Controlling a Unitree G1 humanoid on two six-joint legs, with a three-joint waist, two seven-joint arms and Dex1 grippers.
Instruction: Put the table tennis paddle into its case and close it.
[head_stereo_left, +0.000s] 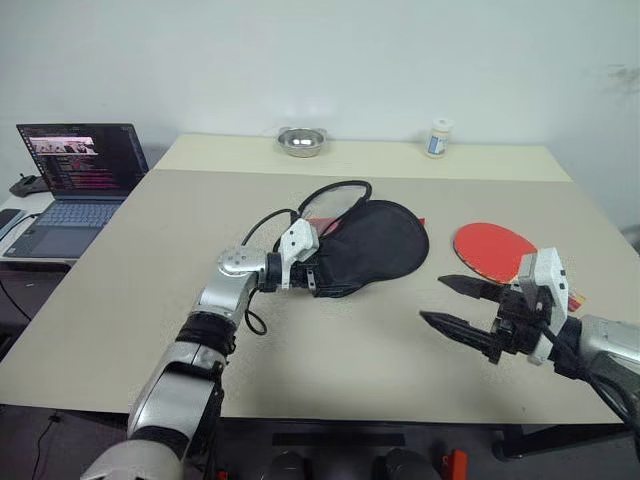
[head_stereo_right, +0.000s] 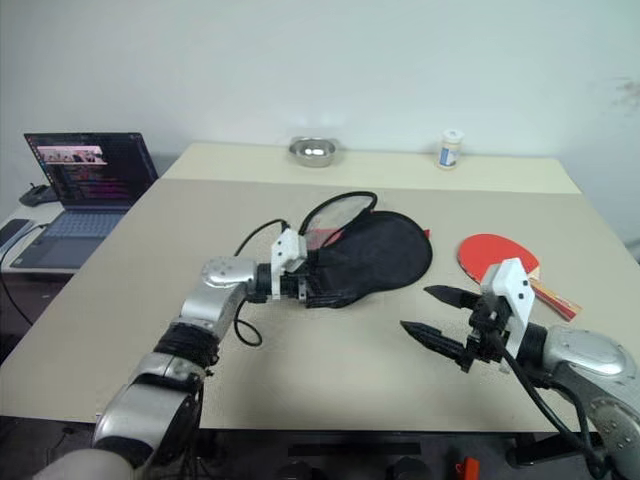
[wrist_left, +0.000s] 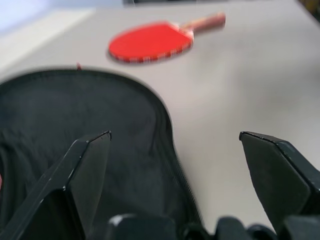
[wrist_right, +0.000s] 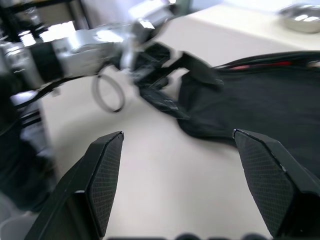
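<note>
Lying black side up near the middle of the beige surface (head_stereo_left: 150, 300), the case (head_stereo_left: 375, 243) serves as the landmark. A strip of red shows at its far edge. The left end effector (head_stereo_left: 322, 275) sits at the case's narrow end, its 2 black fingers (wrist_left: 85, 170) spread wide, one over the black fabric and one over bare surface; nothing is gripped. The table tennis paddle (head_stereo_left: 494, 249) rests flat just to the right of the case, red face up, handle pointing away from it. The right end effector (head_stereo_left: 455, 305) hovers nearer the robot than the case, beside the paddle, fingers apart and empty.
</note>
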